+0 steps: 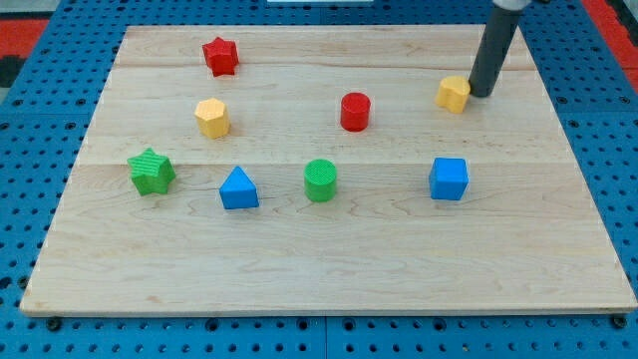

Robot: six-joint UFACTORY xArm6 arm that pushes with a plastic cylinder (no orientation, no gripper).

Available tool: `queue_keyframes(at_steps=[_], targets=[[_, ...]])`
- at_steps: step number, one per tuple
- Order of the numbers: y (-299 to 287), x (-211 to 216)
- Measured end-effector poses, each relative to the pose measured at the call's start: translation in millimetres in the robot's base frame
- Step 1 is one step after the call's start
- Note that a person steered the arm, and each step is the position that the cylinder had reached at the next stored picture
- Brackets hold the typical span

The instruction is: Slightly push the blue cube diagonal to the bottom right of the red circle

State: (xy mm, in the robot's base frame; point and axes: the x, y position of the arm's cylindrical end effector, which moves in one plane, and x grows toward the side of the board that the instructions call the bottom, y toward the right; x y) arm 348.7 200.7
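Observation:
The blue cube [449, 179] sits on the wooden board at the view's right of centre. The red circle, a short red cylinder [355, 111], stands up and to the left of it. My tip [481, 94] is the lower end of a dark rod near the view's top right. It rests right beside a small yellow block [454, 94], on that block's right. My tip is well above the blue cube, with bare board between them.
A red star [220, 55] lies at the top left. A yellow hexagon [212, 118], a green star [151, 171], a blue triangle [238, 188] and a green cylinder [320, 180] lie on the left and middle. The board's edge [329, 313] borders blue pegboard.

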Motion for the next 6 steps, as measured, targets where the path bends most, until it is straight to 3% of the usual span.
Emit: queue_keyframes(at_steps=[1,2,3,4,5,6], targets=[[-9,-9],[-14,50],[-75,72],[-98,101],[-30,142],[-27,118]])
